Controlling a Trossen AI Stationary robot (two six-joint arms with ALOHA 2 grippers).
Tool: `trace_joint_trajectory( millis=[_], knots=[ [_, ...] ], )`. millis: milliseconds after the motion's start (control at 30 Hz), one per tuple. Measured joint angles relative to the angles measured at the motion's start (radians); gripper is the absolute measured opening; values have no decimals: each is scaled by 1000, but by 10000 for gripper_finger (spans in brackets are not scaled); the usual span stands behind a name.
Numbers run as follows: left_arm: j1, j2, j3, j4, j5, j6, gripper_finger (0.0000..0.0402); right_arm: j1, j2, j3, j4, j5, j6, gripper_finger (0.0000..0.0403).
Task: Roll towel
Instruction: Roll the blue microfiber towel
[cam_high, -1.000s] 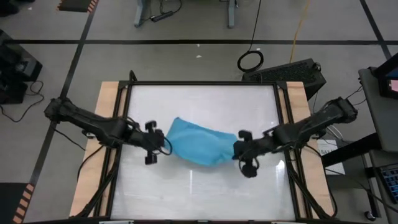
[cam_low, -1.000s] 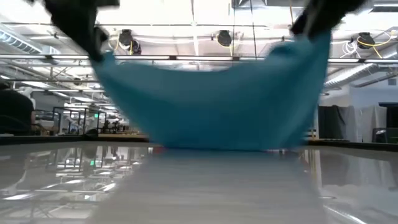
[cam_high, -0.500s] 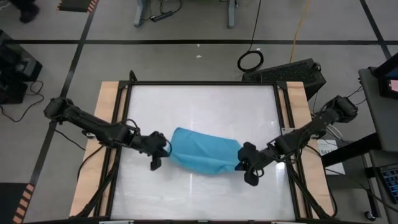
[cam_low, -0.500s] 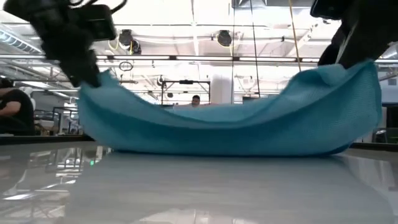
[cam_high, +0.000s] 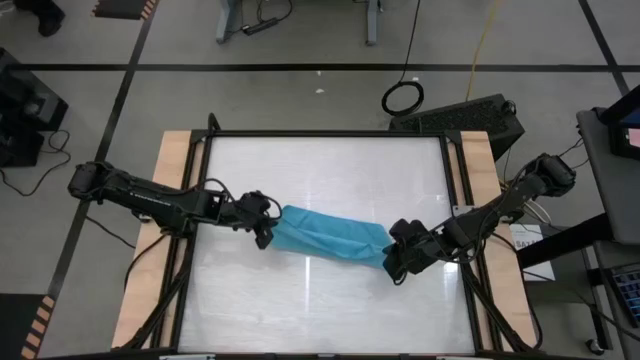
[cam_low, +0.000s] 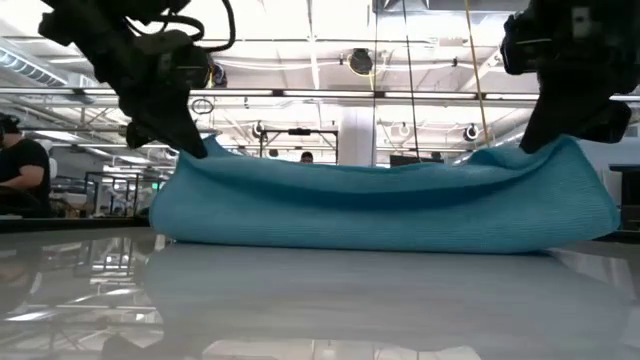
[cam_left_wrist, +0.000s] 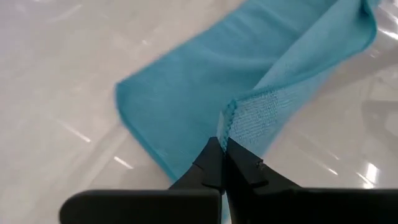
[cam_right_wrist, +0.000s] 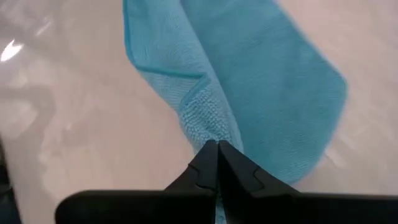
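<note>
The turquoise towel (cam_high: 328, 237) lies folded into a long narrow band across the middle of the white table, its underside resting on the surface (cam_low: 390, 215). My left gripper (cam_high: 263, 226) is shut on the towel's left end. My right gripper (cam_high: 391, 259) is shut on its right end. Both grippers are low, close to the table. My left gripper pinches the stitched corner of the towel's upper layer (cam_left_wrist: 231, 118) between its two fingertips, slanting down from the table's left. That end stands slightly raised (cam_low: 195, 155); the lower layer lies on the table. My right gripper pinches the hemmed corner at the towel's right end (cam_right_wrist: 205, 127) between its two fingertips, slanting down from the table's right. The end is held a little above the table (cam_low: 560, 150), the cloth below it slack.
The white tabletop (cam_high: 320, 170) has a dark frame and wooden side strips (cam_high: 175, 180). Free surface lies far and near of the towel. People and equipment show in the room beyond, in the low view (cam_low: 20, 170).
Both grippers have gone down toward the table, staying shut on the towel's ends. The towel, which hung sagging between them, has come down and now lies folded over as a flat narrow band.
</note>
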Motion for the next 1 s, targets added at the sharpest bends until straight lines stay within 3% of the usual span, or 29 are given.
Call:
trace_joint_trajectory(
  millis=[233, 500, 600, 800, 1000],
  knots=[
    [66, 73, 1, 68, -10, 112, 27, -3, 0, 0, -114, 143, 188, 22],
    [86, 164, 1, 176, -45, 109, 168, -7, 1, 0, -199, 148, 260, 198],
    [88, 165, 1, 179, -85, 78, 211, 16, 1, 0, -129, 170, 159, 243],
    [86, 165, 1, 226, 57, 239, 231, 68, 17, 0, 113, 171, -225, 238],
    [83, 165, 1, 220, 80, 306, 232, 64, 76, 0, 90, 169, -307, 179]
  ],
)
